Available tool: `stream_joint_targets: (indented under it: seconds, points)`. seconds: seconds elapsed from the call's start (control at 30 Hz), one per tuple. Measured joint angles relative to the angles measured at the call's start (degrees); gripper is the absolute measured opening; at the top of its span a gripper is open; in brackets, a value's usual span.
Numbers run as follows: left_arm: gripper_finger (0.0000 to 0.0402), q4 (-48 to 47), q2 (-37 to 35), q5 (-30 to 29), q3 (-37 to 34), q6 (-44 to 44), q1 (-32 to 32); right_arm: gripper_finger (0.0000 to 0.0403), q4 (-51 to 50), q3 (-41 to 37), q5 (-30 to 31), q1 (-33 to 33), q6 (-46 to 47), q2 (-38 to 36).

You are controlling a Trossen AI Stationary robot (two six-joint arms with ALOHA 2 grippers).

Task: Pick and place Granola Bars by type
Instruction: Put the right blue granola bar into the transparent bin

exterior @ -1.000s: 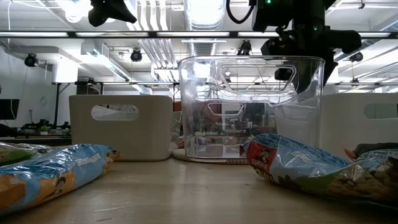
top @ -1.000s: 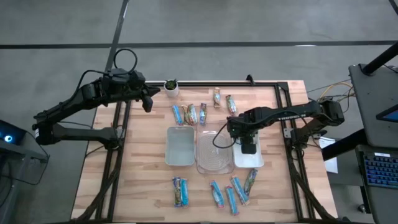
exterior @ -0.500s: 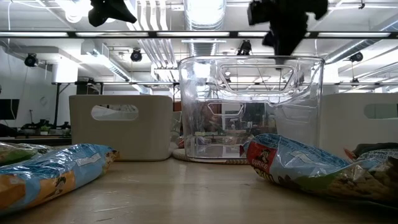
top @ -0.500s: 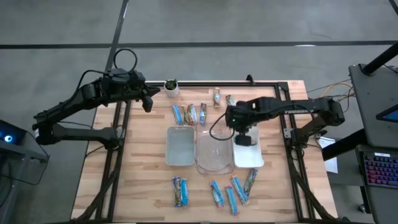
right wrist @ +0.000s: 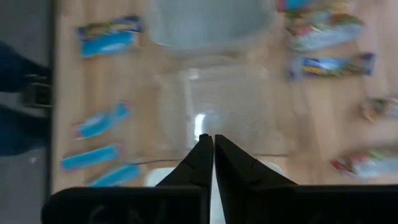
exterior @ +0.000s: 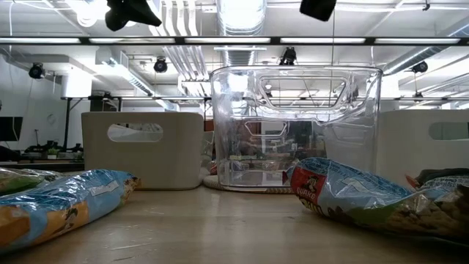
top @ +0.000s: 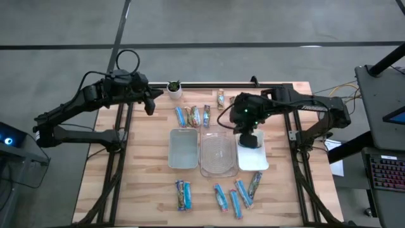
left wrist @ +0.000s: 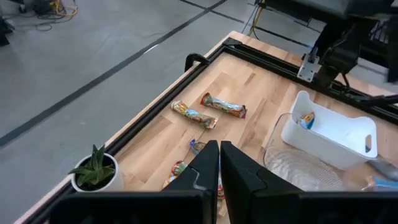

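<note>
Granola bars lie in two groups. Several lie at the far side [top: 195,116], one of them near the far edge [top: 221,98], and several at the near side [top: 235,196], with one pair [top: 183,194] to their left. One bar [left wrist: 306,119] lies inside the right white tray [top: 256,161]. My right gripper [top: 250,142] is shut and empty, high above that tray's far end; in its wrist view [right wrist: 213,148] it looks down on the clear tray [right wrist: 214,102]. My left gripper [top: 150,105] is shut and empty, high over the table's far left corner.
Three trays stand side by side mid-table: a pale one [top: 183,149], a clear one [top: 219,154] and the white one. A small white pot with a green plant [top: 174,88] stands at the far edge. Bare wood lies at the table's left and near sides.
My right gripper has risen from just over the right tray, leaving the top of the low view, and has drawn a little toward the table's far edge. Its fingers have closed. My left arm has kept still.
</note>
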Motion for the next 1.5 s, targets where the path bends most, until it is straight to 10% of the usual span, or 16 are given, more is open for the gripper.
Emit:
stream_joint_targets:
  seconds: [0.87,1.5]
  points:
    - [0.0,0.0,-0.31,10.23,0.0,6.0,-0.18,0.0008,-2.58,-0.68,7.28,28.96,-1.94,0.2]
    - [0.0,0.15,-0.61,14.79,0.0,5.45,-1.76,0.0009,-2.17,-8.01,6.84,36.72,-7.62,1.96]
